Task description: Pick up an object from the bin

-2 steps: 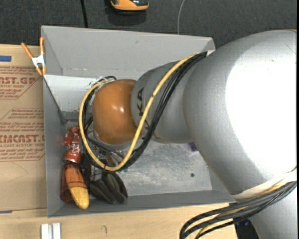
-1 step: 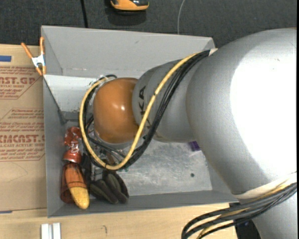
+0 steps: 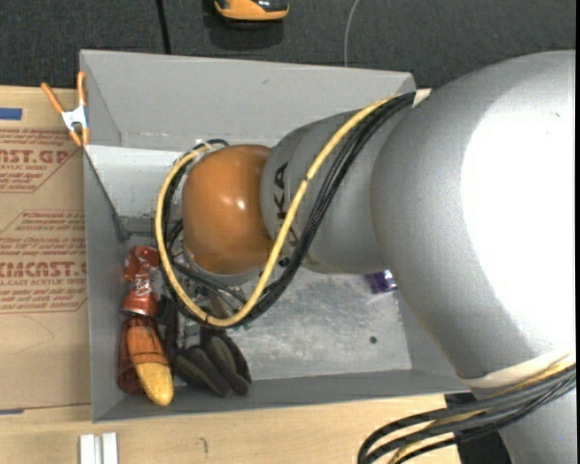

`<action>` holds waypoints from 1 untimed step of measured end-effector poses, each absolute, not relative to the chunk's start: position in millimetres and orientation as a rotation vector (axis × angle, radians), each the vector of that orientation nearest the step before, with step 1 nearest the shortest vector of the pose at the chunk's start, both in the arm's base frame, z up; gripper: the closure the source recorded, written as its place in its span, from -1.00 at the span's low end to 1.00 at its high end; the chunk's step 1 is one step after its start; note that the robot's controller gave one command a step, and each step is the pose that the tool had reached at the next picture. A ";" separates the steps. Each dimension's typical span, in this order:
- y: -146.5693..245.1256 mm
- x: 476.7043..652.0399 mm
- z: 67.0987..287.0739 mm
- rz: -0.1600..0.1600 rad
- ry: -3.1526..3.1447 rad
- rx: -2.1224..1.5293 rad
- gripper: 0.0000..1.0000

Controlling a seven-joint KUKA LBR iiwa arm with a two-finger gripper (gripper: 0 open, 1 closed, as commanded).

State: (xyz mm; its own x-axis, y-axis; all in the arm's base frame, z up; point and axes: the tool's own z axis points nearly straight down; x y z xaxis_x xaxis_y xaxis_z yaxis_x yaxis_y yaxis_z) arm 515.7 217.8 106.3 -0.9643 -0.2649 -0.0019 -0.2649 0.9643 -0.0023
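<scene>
Approach step judged in hand. Gripper (image 3: 188, 317) seen low at 7 o'clock of bin (image 3: 271, 85), masked by orange cover (image 3: 222, 211); open or shut cannot be told. Nearest, at 6 to 7 o'clock: yellow lump (image 3: 155, 380), red packet (image 3: 140, 274). Next: one to be centred, then clamped.

Grey metal bin (image 3: 329, 341), bare across the middle of its floor. Heaped by the left wall: red crumpled packet (image 3: 140, 276), orange-and-yellow piece (image 3: 153, 375), gripper's dark ribbed fingers (image 3: 216, 367) just beside it. Farther right, well apart, small purple piece (image 3: 381, 281).
</scene>
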 end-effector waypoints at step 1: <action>218.5 516.1 116.2 -0.001 3.110 -0.421 1.00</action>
State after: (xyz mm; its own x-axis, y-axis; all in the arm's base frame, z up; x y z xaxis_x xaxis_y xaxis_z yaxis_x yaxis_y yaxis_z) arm 516.1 218.5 116.2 -0.9641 -0.2656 -0.0035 -0.2656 0.9641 -0.0014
